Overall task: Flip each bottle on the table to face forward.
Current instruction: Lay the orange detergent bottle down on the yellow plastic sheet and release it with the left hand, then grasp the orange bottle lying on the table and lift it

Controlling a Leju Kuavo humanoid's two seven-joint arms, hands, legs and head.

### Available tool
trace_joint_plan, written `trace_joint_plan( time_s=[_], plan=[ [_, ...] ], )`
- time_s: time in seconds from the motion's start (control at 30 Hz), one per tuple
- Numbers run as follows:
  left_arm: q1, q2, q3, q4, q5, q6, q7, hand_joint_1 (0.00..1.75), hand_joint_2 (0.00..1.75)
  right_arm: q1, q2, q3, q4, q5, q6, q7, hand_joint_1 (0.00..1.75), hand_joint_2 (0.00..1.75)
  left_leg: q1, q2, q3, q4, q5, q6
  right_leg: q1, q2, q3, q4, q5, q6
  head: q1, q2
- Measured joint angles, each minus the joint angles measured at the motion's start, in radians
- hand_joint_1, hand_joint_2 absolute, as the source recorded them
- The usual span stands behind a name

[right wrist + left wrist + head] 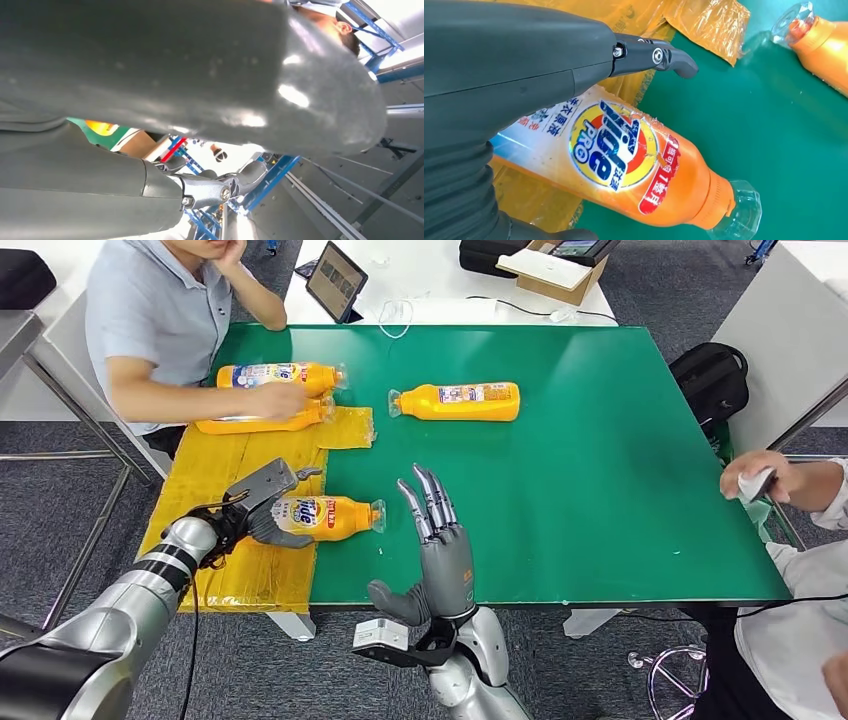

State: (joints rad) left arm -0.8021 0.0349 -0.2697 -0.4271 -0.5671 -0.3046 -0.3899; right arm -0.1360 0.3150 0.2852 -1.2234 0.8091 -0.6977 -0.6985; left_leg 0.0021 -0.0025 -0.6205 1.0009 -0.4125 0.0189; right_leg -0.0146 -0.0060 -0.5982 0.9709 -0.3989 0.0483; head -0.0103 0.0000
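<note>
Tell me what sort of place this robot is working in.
Probably an office or lab set up for robot trials, not a home: a green table with orange bottles laid out, a tablet and cables on a white desk behind, grey carpet, and a person seated close by.

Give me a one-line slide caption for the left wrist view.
Left hand over a lying orange plastic detergent bottle, front label up, clear cap on the green table.
</note>
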Motion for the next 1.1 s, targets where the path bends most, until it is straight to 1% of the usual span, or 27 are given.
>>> trace_joint_plan(
  time_s=[0.33,0.4,0.47,0.5,0.57,0.67,0.73,0.83,0.9,0.93,1.0,1.1],
  plan=[
    [0.012,0.001,0.013,-0.012,0.014,0.011,-0.013,0.00,1.75,0.000,-0.001,0.001,0.006,0.000,0.000,0.000,0.00,0.00,0.000,0.000,0.000,0.000,0.000,0.000,0.000,0.000,0.000,0.000,0.000,0.000,0.000,0.000],
    [0.032,0.000,0.022,-0.036,0.051,0.057,-0.046,0.00,1.75,0.000,-0.002,0.001,0.006,0.000,0.000,0.000,0.00,0.00,0.000,0.000,0.000,0.000,0.000,0.000,0.000,0.000,0.000,0.000,0.000,0.000,0.000,0.000],
    [0.069,-0.007,0.042,-0.091,0.118,0.126,-0.090,0.00,1.75,0.001,-0.004,0.001,0.006,-0.002,0.000,0.000,0.00,0.00,0.000,0.000,0.000,0.000,0.000,0.000,0.000,0.000,0.000,0.000,0.000,0.000,0.000,0.000],
    [0.097,-0.013,0.056,-0.133,0.161,0.152,-0.106,0.00,1.75,0.001,-0.006,0.001,0.006,-0.003,0.000,0.000,0.00,0.00,0.000,0.000,0.000,0.000,0.000,0.000,0.000,0.000,0.000,0.000,0.000,0.000,0.000,0.000],
    [0.170,-0.031,0.085,-0.250,0.270,0.167,-0.119,0.00,1.75,0.003,-0.012,0.001,0.006,-0.006,0.000,0.000,0.00,0.00,0.000,0.000,0.000,0.000,0.000,0.000,-0.001,0.000,0.000,0.000,0.000,0.000,0.000,0.000],
    [0.305,-0.060,0.121,-0.467,0.447,0.168,-0.122,0.00,1.75,0.013,-0.025,-0.004,0.000,-0.024,0.000,0.000,0.00,0.00,-0.001,0.001,0.000,0.000,-0.001,0.000,-0.001,0.000,-0.001,-0.001,-0.001,0.000,0.000,0.000],
    [0.403,-0.078,0.136,-0.616,0.548,0.188,-0.131,0.00,1.75,0.029,-0.041,-0.023,-0.006,-0.008,0.000,0.005,0.00,0.00,-0.001,0.002,0.000,0.000,-0.002,0.000,-0.001,0.001,-0.001,-0.001,-0.001,0.000,0.000,0.000],
    [0.586,-0.107,0.157,-0.858,0.671,0.212,-0.151,0.00,1.75,0.063,-0.083,-0.106,-0.008,0.065,0.000,0.009,0.00,0.00,-0.002,0.003,0.001,0.000,-0.005,0.000,-0.002,0.002,-0.001,-0.002,-0.002,0.001,-0.001,0.000],
    [0.702,-0.121,0.162,-0.997,0.697,0.221,-0.163,0.00,1.75,0.080,-0.122,-0.166,-0.008,0.076,0.000,0.013,0.00,0.00,-0.002,0.001,0.000,0.000,-0.006,0.000,-0.002,0.002,-0.001,-0.002,-0.004,0.002,0.000,0.000],
    [0.747,-0.127,0.162,-1.052,0.695,0.226,-0.169,0.00,1.75,0.083,-0.140,-0.191,-0.007,0.078,0.000,0.018,0.00,0.00,-0.002,0.000,0.000,0.000,-0.006,0.000,-0.002,0.001,-0.001,-0.002,-0.004,0.002,0.000,0.000],
    [0.802,-0.135,0.162,-1.131,0.684,0.233,-0.177,0.00,1.75,0.081,-0.165,-0.218,-0.006,0.086,0.000,0.032,0.00,0.00,-0.002,0.000,-0.001,0.000,-0.006,0.001,-0.002,0.001,-0.001,-0.002,-0.004,0.003,0.000,0.000],
    [0.832,-0.142,0.158,-1.196,0.674,0.238,-0.179,0.00,1.75,0.072,-0.189,-0.226,0.002,0.108,0.000,0.062,0.00,0.00,-0.002,0.000,0.000,0.000,-0.005,0.001,-0.002,0.001,0.000,-0.002,-0.004,0.002,0.000,0.000]
  ],
)
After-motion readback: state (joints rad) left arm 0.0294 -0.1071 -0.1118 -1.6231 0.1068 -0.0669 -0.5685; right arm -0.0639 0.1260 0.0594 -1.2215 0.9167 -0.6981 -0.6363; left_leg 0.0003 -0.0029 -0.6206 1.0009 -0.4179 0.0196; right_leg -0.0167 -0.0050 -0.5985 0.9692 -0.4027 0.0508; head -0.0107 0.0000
